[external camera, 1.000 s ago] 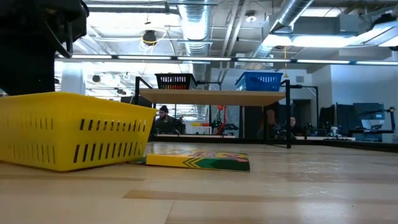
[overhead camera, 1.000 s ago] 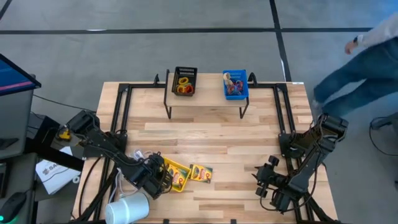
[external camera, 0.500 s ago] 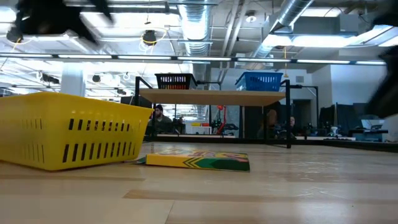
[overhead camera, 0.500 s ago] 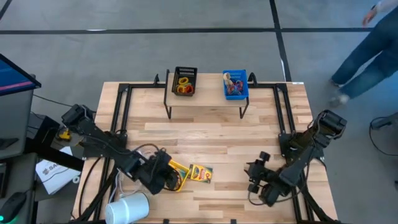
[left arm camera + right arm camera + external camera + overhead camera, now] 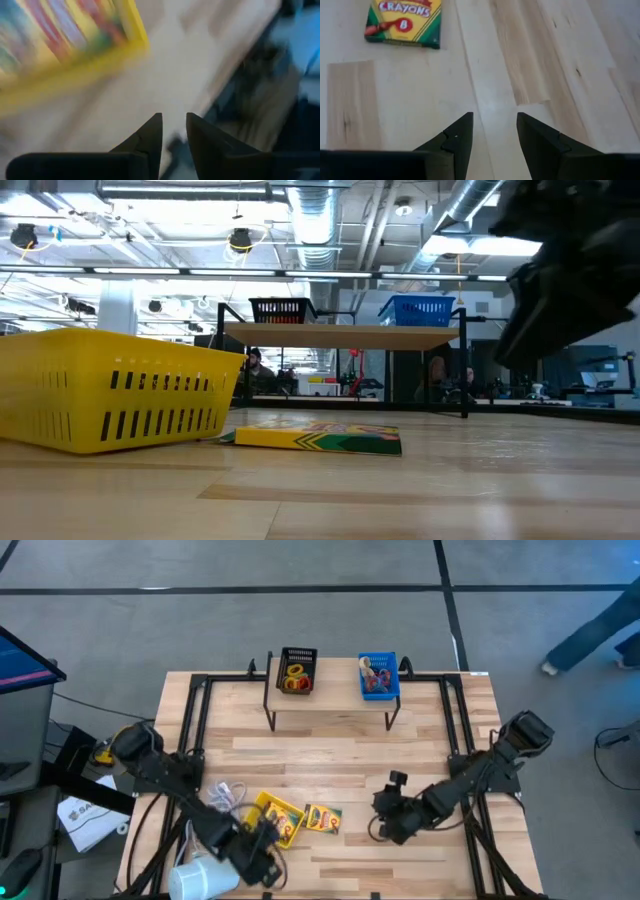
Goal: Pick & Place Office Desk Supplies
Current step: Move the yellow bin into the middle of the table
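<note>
A yellow bin [image 5: 262,804] stands on the table near the front left, with a crayon box inside it. It shows large in the low view [image 5: 110,390] and blurred in the left wrist view [image 5: 75,65]. A second crayon box [image 5: 322,818] lies flat on the wood just right of the bin [image 5: 404,22]. My left gripper [image 5: 265,850] hangs between the bin and the table's near edge; its fingers [image 5: 174,131] stand a little apart with nothing between them. My right gripper [image 5: 383,828] is open over bare wood, to the right of the loose crayon box [image 5: 320,438].
A raised shelf at the back carries a black bin [image 5: 296,671] with coloured rings and a blue bin [image 5: 378,676]. A white cylinder [image 5: 205,876] lies at the near left corner, and a white cable [image 5: 225,794] lies left of the yellow bin. A person's legs [image 5: 600,625] pass beyond the table's far right.
My left gripper has drawn back from the yellow bin's left side toward the table's near edge, turning as it went. My right gripper has swung from the near right corner toward the table's left, closer to the loose crayon box. Bin and boxes stay put.
</note>
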`<state>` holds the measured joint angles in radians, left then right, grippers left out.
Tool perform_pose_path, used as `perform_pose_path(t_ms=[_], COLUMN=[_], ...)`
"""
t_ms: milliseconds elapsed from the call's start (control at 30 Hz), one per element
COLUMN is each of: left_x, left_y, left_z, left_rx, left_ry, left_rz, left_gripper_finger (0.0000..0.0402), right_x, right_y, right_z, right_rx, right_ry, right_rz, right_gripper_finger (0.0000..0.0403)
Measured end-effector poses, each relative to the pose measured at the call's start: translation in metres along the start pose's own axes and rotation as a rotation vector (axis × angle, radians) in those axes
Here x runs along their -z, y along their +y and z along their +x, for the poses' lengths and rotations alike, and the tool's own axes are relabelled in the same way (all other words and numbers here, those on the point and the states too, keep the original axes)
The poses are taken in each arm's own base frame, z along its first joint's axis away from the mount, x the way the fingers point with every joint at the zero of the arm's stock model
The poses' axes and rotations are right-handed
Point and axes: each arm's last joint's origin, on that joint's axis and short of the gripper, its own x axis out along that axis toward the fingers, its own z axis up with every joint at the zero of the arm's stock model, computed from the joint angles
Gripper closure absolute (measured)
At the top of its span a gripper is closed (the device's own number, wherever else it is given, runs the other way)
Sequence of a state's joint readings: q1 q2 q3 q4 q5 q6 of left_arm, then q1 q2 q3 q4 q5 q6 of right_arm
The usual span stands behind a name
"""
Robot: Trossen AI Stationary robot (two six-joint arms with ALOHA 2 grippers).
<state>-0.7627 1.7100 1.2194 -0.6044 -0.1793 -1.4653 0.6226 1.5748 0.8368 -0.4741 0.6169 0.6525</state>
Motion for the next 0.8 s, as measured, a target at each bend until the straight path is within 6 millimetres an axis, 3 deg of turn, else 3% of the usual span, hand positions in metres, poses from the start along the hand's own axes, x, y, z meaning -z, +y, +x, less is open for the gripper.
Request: perform_pose_path(t_ms=[133, 233, 433, 800], left_x=[0.024, 0.031, 0.026, 0.004], left_y=[-0.003, 0.008, 0.030, 0.047], left_z=[0.016, 0.029, 0.053, 0.059], left_rx=[-0.034, -0.150, -0.301, -0.369], left_ry=[0.140, 0.152, 0.126, 0.022], left_rz=[0.035, 0.043, 0.061, 0.055], left_gripper_finger=[0.0321, 0.0321, 0.0321, 0.0321], right_x=[-0.008, -0.012, -0.015, -0.014], right_y=[-0.010, -0.015, -0.018, -0.014], right_z=[0.005, 0.005, -0.001, -0.007], right_rx=[-0.001, 0.000, -0.020, -0.044], right_ry=[0.011, 0.007, -0.010, -0.020], right_rz=[0.042, 0.067, 0.092, 0.090], right_gripper_finger=[0.0253, 0.0253, 0.0253, 0.0253])
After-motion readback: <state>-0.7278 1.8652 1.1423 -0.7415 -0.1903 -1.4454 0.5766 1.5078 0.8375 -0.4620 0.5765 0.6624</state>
